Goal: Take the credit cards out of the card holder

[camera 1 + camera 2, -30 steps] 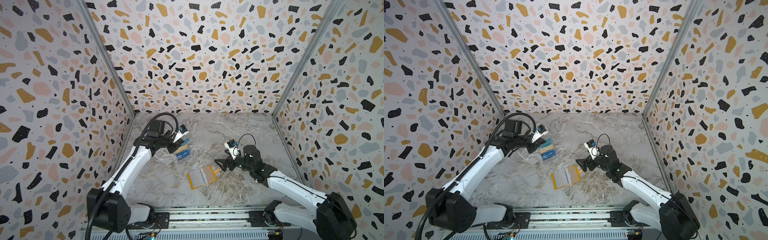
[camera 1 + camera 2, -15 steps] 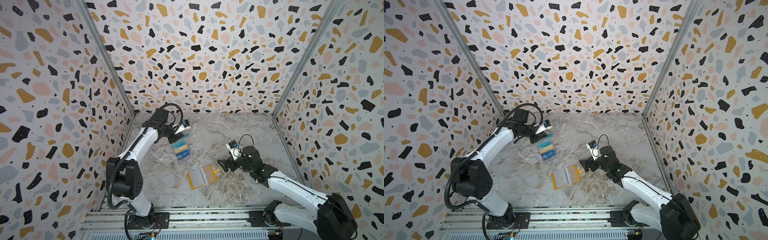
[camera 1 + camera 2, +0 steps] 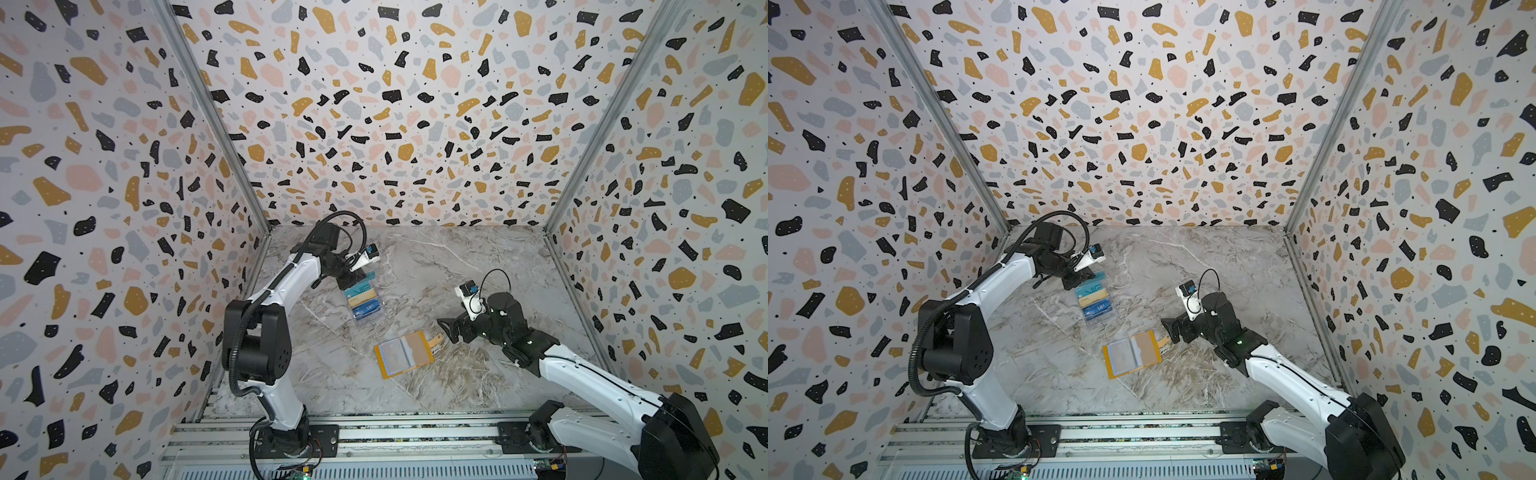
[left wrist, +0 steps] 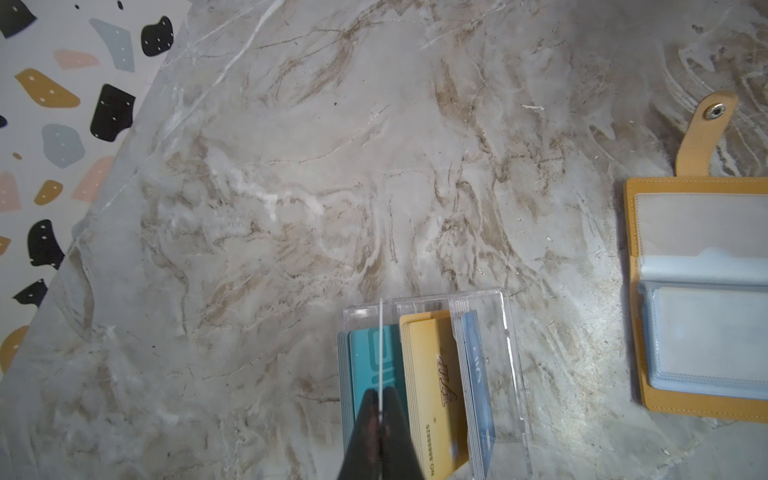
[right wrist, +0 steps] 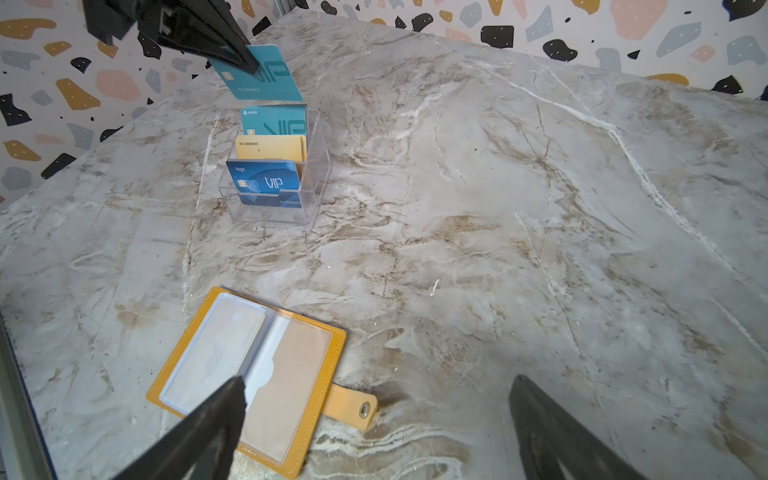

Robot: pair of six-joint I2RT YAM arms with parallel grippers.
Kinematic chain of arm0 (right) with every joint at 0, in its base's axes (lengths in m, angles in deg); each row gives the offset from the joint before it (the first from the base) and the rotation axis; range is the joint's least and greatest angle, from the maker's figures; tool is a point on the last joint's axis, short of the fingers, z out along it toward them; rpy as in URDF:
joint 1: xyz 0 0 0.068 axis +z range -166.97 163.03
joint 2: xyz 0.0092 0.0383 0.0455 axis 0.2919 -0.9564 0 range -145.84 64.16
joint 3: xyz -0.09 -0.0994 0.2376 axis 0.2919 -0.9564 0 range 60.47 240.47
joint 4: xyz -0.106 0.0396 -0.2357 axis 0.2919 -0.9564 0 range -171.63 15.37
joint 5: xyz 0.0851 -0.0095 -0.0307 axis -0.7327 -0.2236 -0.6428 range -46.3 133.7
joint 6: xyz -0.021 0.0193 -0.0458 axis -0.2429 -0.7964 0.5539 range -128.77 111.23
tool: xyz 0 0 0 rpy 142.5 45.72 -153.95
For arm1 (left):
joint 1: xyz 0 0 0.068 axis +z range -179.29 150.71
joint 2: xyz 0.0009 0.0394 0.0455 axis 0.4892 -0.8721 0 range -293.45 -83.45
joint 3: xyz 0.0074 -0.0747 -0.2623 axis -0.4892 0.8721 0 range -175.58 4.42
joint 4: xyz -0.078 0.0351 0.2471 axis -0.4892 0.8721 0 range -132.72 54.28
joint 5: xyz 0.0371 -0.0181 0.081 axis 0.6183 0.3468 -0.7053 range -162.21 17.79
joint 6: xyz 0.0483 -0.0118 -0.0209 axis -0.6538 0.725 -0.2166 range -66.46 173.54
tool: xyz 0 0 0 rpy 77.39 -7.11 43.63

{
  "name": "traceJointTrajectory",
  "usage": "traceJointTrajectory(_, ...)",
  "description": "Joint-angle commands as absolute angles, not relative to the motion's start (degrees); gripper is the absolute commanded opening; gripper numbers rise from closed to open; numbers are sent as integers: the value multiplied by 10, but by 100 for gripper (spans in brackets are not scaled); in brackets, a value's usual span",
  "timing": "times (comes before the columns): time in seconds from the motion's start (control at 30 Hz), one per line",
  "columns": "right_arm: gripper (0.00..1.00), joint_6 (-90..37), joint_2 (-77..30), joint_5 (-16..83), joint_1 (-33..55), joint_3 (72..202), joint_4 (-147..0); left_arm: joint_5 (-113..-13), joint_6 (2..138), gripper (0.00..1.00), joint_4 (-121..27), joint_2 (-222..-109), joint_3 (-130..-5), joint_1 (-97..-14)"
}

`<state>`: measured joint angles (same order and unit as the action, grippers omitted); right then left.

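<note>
Pinching a teal card (image 5: 270,81) just above the holder (image 5: 320,174), left gripper (image 5: 248,63) sits nearer it; right gripper (image 5: 378,380) gapes empty.

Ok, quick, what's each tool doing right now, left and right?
Left tool: closed on a teal card, held above the clear holder.
Right tool: open, holding nothing.

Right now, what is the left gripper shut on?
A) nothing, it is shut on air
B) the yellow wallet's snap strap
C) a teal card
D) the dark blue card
C: in the right wrist view the left gripper pinches a teal card by its edge, held above the clear holder, where the dark blue card stands in the front slot.
</note>
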<state>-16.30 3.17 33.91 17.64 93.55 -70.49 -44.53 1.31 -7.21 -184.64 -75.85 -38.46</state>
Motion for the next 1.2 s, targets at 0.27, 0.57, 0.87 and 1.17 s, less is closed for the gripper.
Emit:
traceJointTrajectory(0.27, 99, -168, 44, 342, 179, 954, -714, -430, 28, 0, -104, -1861, -730, -372)
traceJointTrajectory(0.57, 99, -167, 45, 346, 178, 952, -716, -434, 32, 0, -113, -1875, -722, -366)
traceJointTrajectory(0.87, 99, -168, 36, 345, 178, 951, -715, -430, 30, 0, -115, -1885, -718, -360)
traceJointTrajectory(1.17, 99, -169, 29, 341, 179, 951, -715, -423, 27, 0, -114, -1892, -712, -357)
